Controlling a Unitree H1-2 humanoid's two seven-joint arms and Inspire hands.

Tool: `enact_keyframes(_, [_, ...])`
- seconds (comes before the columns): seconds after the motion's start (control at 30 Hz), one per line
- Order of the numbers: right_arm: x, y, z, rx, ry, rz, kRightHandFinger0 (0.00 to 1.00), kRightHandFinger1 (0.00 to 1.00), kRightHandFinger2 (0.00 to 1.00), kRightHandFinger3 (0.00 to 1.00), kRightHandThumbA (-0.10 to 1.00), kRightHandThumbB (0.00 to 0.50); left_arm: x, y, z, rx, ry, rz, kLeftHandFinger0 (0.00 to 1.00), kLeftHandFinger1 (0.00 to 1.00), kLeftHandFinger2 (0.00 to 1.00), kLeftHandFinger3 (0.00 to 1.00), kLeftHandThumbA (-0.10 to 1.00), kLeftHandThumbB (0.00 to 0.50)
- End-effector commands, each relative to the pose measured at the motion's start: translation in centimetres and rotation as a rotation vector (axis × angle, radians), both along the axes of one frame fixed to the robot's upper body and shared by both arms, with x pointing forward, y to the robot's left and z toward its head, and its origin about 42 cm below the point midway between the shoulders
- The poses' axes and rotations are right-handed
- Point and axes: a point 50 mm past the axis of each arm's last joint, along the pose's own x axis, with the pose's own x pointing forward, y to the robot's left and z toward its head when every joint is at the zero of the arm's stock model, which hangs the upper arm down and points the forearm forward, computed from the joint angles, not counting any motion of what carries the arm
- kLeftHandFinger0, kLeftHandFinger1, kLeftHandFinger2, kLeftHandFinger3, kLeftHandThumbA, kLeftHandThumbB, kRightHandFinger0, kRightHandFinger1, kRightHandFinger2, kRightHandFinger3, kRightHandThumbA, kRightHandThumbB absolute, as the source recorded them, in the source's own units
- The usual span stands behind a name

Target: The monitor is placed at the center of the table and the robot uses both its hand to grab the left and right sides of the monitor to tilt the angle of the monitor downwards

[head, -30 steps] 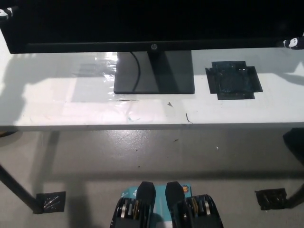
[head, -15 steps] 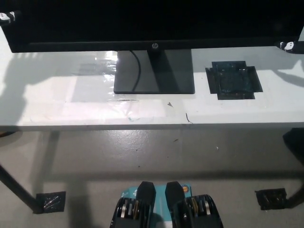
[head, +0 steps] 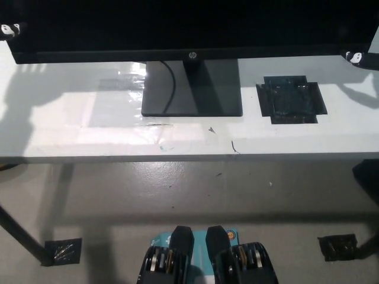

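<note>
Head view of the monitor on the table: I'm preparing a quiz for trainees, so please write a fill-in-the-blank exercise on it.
1. The monitor stands on a ____ table.
2. A cable runs down over the monitor's flat ____.
3. The black patch of tape on the table lies to the picture's ____ of the stand.
4. The screen is ____, showing no image.

Missing words: white; stand; right; dark

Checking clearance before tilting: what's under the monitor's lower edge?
Under the monitor: its stand base, a cable and bare white table. Anything behind the screen is hidden.
</note>
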Motion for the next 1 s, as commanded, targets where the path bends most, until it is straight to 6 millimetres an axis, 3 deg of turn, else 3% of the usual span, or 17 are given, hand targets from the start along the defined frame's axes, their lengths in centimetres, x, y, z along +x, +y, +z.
enact_keyframes(0.0, [1.0, 3.0, 5.3, -0.014, -0.279, 0.106, 1.0, 1.0, 1.0, 1.0, 0.69, 0.496, -0.3, 1.2, 2.0, 0.114, -0.1, 0.048, 1.0, 1.0, 1.0, 1.0, 0.82, 0.446])
enact_keyframes(0.1, [0.6, 1.7, 4.9, -0.026, -0.28, 0.091, 1.0, 1.0, 1.0, 1.0, 0.72, 0.499, -1.2, 3.0, 1.6, 0.124, -0.112, 0.052, 1.0, 1.0, 1.0, 1.0, 0.87, 0.446])
enact_keyframes(0.2, [0.5, 1.4, 4.7, -0.022, -0.276, 0.079, 1.0, 1.0, 1.0, 1.0, 0.71, 0.482, -1.4, 3.4, 1.3, 0.141, -0.13, 0.066, 1.0, 1.0, 1.0, 1.0, 0.89, 0.479])
enact_keyframes(0.23, [0.5, 1.3, 4.7, -0.014, -0.276, 0.077, 1.0, 1.0, 1.0, 1.0, 0.72, 0.482, -1.4, 3.5, 1.5, 0.149, -0.123, 0.072, 1.0, 1.0, 1.0, 1.0, 0.97, 0.491])
enact_keyframes(0.3, [0.5, 1.3, 4.7, -0.008, -0.282, 0.077, 1.0, 1.0, 1.0, 1.0, 0.75, 0.49, -1.4, 3.5, 1.5, 0.144, -0.127, 0.072, 1.0, 1.0, 1.0, 1.0, 1.0, 0.499])
enact_keyframes(0.43, [0.4, 1.5, 4.5, -0.005, -0.296, 0.082, 1.0, 1.0, 1.0, 1.0, 0.77, 0.494, -1.5, 3.7, 1.3, 0.106, -0.135, 0.068, 1.0, 1.0, 1.0, 1.0, 0.95, 0.488])
enact_keyframes(0.47, [0.0, 1.6, 3.7, 0.043, -0.312, 0.112, 1.0, 1.0, 1.0, 1.0, 0.77, 0.478, -2.3, 4.5, 0.1, -0.008, -0.171, 0.035, 1.0, 1.0, 1.0, 1.0, 0.84, 0.472])
enact_keyframes(0.5, [-0.7, 1.6, 2.6, 0.094, -0.328, 0.14, 1.0, 1.0, 1.0, 1.0, 0.82, 0.477, -3.1, 5.4, -1.6, -0.111, -0.177, 0.03, 1.0, 1.0, 1.0, 1.0, 0.8, 0.472])
enact_keyframes(0.57, [-1.4, 1.3, 1.7, 0.146, -0.328, 0.16, 1.0, 1.0, 1.0, 1.0, 0.83, 0.476, -3.9, 6.0, -3.0, -0.206, -0.186, -0.003, 1.0, 1.0, 1.0, 1.0, 0.85, 0.5])
enact_keyframes(0.67, [-1.5, 1.3, 1.7, 0.151, -0.329, 0.166, 1.0, 1.0, 1.0, 1.0, 0.83, 0.476, -3.9, 6.0, -3.0, -0.212, -0.187, -0.005, 1.0, 1.0, 1.0, 1.0, 0.85, 0.5])
enact_keyframes(0.7, [-2.5, 0.9, 0.7, 0.185, -0.328, 0.187, 1.0, 1.0, 1.0, 1.0, 0.87, 0.484, -4.8, 6.5, -4.5, -0.301, -0.171, -0.012, 1.0, 1.0, 1.0, 1.0, 0.89, 0.5])
enact_keyframes(0.73, [-5.0, -0.1, -1.4, 0.27, -0.318, 0.227, 1.0, 1.0, 1.0, 1.0, 0.9, 0.497, -7.3, 7.4, -7.1, -0.471, -0.148, -0.05, 1.0, 1.0, 1.0, 1.0, 0.89, 0.481])
enact_keyframes(0.8, [-6.9, -0.7, -2.1, 0.315, -0.338, 0.253, 1.0, 1.0, 1.0, 1.0, 0.9, 0.493, -9.5, 7.5, -8.3, -0.559, -0.123, -0.108, 1.0, 1.0, 1.0, 1.0, 0.9, 0.493])
enact_keyframes(0.9, [-7.3, -0.7, -2.2, 0.324, -0.338, 0.261, 1.0, 1.0, 1.0, 1.0, 0.91, 0.493, -10.1, 7.4, -8.4, -0.578, -0.117, -0.114, 1.0, 1.0, 1.0, 1.0, 0.91, 0.496])
enact_keyframes(0.93, [-10.3, -1.3, -3.0, 0.363, -0.357, 0.308, 1.0, 1.0, 1.0, 1.0, 0.97, 0.49, -13.9, 6.6, -9.6, -0.673, -0.145, -0.199, 1.0, 1.0, 1.0, 1.0, 0.83, 0.461])
enact_keyframes(0.97, [-12.3, -1.6, -3.3, 0.382, -0.372, 0.335, 1.0, 1.0, 1.0, 1.0, 0.98, 0.492, -16.5, 5.8, -10.0, -0.72, -0.157, -0.248, 1.0, 1.0, 1.0, 1.0, 0.83, 0.458])
